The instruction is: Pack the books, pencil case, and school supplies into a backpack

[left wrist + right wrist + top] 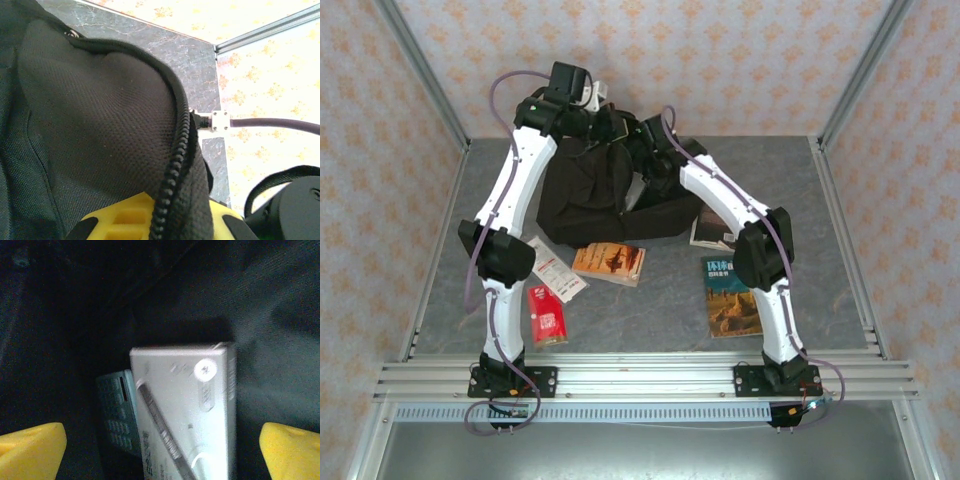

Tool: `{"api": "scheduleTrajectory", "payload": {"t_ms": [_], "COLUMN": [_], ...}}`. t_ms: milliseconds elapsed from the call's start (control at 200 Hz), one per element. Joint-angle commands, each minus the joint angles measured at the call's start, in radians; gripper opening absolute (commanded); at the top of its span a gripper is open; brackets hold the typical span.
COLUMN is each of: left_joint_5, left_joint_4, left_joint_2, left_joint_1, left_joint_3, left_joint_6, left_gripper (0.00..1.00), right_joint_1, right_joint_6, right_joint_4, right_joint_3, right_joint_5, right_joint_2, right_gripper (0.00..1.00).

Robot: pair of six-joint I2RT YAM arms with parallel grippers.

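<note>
Nearest the arm bases, well short of your left gripper (167, 222), the red packet (546, 322) lies on the worktop (650, 320), with the white-and-red card (555, 268) just beyond it. The orange-covered book (609, 263) lies flat between the two arms. The desert-rock book (730, 295) sits on the right arm's side, well back from your right gripper (160, 450). The black book (712, 232) lies a little farther on, partly hidden under that arm.

Both grippers are at the black backpack (595, 195) at the far middle of the worktop. Your left gripper is pressed together on the backpack's zip edge (175, 165), with the fabric pinched between its yellow fingers (117, 220).

Your right gripper is inside the backpack with its fingers spread wide, holding nothing. The grey flat box (187, 410) lies directly beneath it, between the fingertips and apart from both. The teal calculator (117, 410) is tucked partly under the box's edge, towards the left fingertip.
</note>
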Motion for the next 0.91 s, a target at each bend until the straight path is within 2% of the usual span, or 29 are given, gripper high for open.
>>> {"api": "scheduleTrajectory", "payload": {"t_ms": [0,275,390,505,621,746,901], "left_joint_5": [0.057,0.01,-0.042,-0.087,-0.115,-0.114,-0.101], "left_joint_4": [0.107,0.053,0.019,-0.009,-0.005,0.01,0.009], "left_joint_2": [-0.08,-0.052,-0.023,0.007,0.034,0.088,0.168], "left_joint_1": [0.008,0.036,0.038,0.047,0.059,0.064,0.063], "left_joint_3": [0.009,0.029,0.073,0.119,0.138,0.14,0.14], "left_joint_6": [-0.015,0.01,0.021,0.052,0.051,0.046,0.045], "left_gripper": [0.0,0.0,0.0,0.0,0.0,0.0,0.0], "right_joint_1": [-0.012,0.015,0.025,0.026,0.05,0.126,0.174], "right_joint_6": [0.023,-0.33,-0.388,-0.389,-0.29,-0.171,-0.033], "right_joint_4": [0.081,0.052,0.011,0.033,0.151,0.333,0.567], "right_joint_3": [-0.067,-0.293,-0.442,-0.631,-0.861,-1.054,-1.152], "right_joint_5": [-0.062,0.115,0.166,0.029,-0.16,-0.231,-0.297], "right_joint_2": [-0.086,-0.41,-0.547,-0.649,-0.704,-0.71,-0.626], "right_gripper": [0.99,0.96,0.95,0.89,0.82,0.81,0.81]}}
